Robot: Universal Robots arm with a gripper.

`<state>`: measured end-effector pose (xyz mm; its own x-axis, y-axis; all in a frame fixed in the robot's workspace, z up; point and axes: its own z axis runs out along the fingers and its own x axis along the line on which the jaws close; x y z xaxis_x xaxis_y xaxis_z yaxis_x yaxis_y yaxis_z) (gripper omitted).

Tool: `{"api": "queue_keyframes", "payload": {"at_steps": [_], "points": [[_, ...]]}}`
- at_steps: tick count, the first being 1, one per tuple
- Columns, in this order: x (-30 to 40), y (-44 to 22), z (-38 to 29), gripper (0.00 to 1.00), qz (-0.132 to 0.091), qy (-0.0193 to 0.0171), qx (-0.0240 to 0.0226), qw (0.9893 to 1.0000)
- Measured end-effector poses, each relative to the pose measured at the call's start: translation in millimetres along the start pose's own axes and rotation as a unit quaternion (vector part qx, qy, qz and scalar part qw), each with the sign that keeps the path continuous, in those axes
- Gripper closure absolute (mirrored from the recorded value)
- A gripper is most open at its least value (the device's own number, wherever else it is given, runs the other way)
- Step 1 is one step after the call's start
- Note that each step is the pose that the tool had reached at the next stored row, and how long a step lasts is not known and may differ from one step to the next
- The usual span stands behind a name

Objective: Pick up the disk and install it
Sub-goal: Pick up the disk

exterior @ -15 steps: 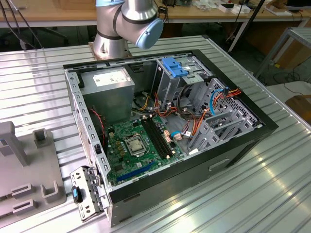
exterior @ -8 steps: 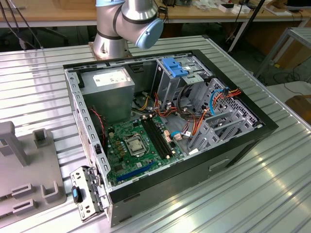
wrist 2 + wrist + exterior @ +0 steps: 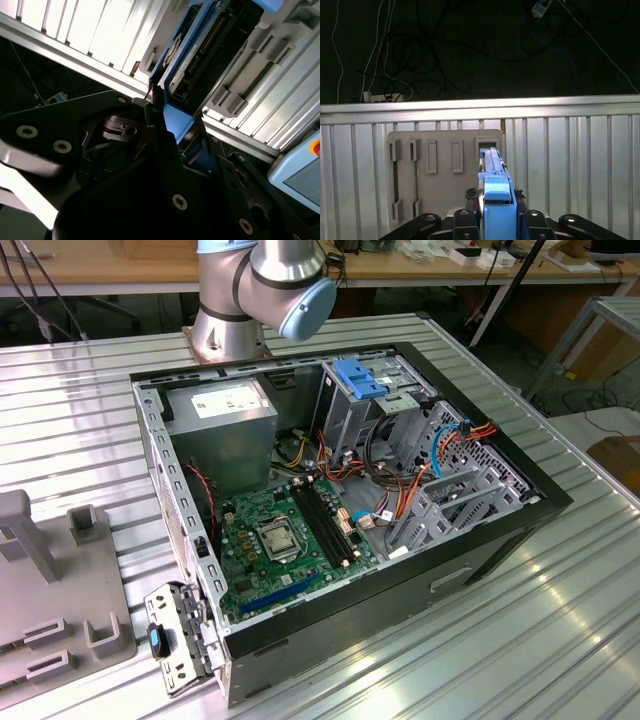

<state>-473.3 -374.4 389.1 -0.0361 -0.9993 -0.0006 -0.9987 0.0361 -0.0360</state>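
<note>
**Gripper clamping the disk edge-on by its blue carrier rail**

The gripper (image 3: pixel 496 224) is gripping the disk (image 3: pixel 492 172) across its thin dimension. In the first wrist view the black fingers (image 3: pixel 532 220) are pressing on either side of the bright blue carrier rail. The disk is running edge-on away from the camera toward the grey holder plate (image 3: pixel 442 170), which is lying on the ribbed aluminium table (image 3: pixel 570 165). Whether its far end is sitting in one of the plate's slots or hanging clear cannot be told. In the second wrist view the same blue frame is showing between the fingers, with the grey-metal body and its connector edge reaching beyond them.

The disk is looking stiff and dense for its size, so it is unlikely to be flexing in the grip. It is probably sensitive to knocks, though, and the smooth plastic rail is likely giving only modest friction. The rail's two flat sides are looking like the sound place to hold, keeping the fingers off the circuit board and connector. Held near one end, its weight is probably levering against the pads.

In the exterior view the open computer case (image 3: pixel 480 560) is lying at the centre of the frame. Its drive cage (image 3: pixel 345 425) is sitting toward the upper middle under a fixed blue bracket (image 3: pixel 358 378), and the power supply box (image 3: pixel 222 418) is sitting in the case's upper left
</note>
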Motion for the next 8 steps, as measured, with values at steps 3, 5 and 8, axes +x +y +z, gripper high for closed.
{"api": "queue_keyframes", "payload": {"at_steps": [3, 5, 8], "points": [[0.0, -0.1, -3.0, 0.63, 0.000, 0.0000, 0.0000, 1.0000], [0.0, -0.2, -5.5, 0.63, 0.000, 0.0000, 0.0000, 1.0000], [0.0, -0.4, -9.9, 0.63, 0.000, 0.0000, 0.0000, 1.0000]]}}
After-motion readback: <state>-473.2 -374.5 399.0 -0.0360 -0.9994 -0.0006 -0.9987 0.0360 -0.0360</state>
